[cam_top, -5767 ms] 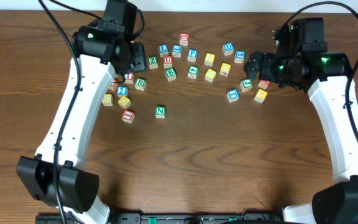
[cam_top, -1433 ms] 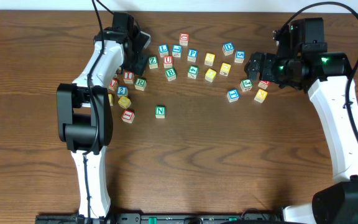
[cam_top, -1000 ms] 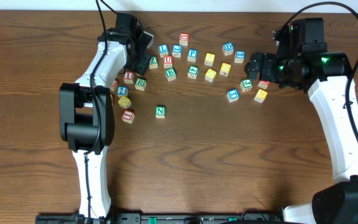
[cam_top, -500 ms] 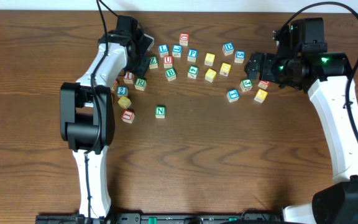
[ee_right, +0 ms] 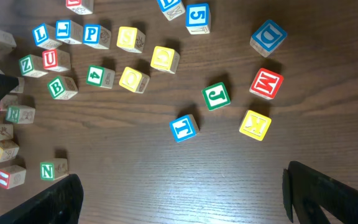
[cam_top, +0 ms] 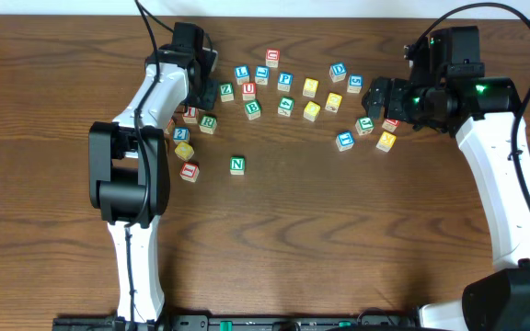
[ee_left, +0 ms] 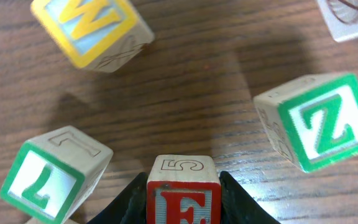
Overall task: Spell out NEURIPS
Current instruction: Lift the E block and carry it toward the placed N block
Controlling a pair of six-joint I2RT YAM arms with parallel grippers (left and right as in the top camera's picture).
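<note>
In the left wrist view my left gripper is shut on the red E cube, a black finger pressed against each side. From overhead that gripper sits at the left end of the scattered cubes and hides the E. The green N lies alone toward the front. The red U, green R, blue P and red I lie loose on the table. My right gripper hangs open above bare wood, holding nothing.
Around the held cube lie a green Z cube, a green 7 cube and a yellow W cube. Near my right arm are red M, yellow K, green J and blue D cubes.
The left jaws have closed onto the red E cube; the left arm has moved down and across. The right arm and the other cubes have not moved.
</note>
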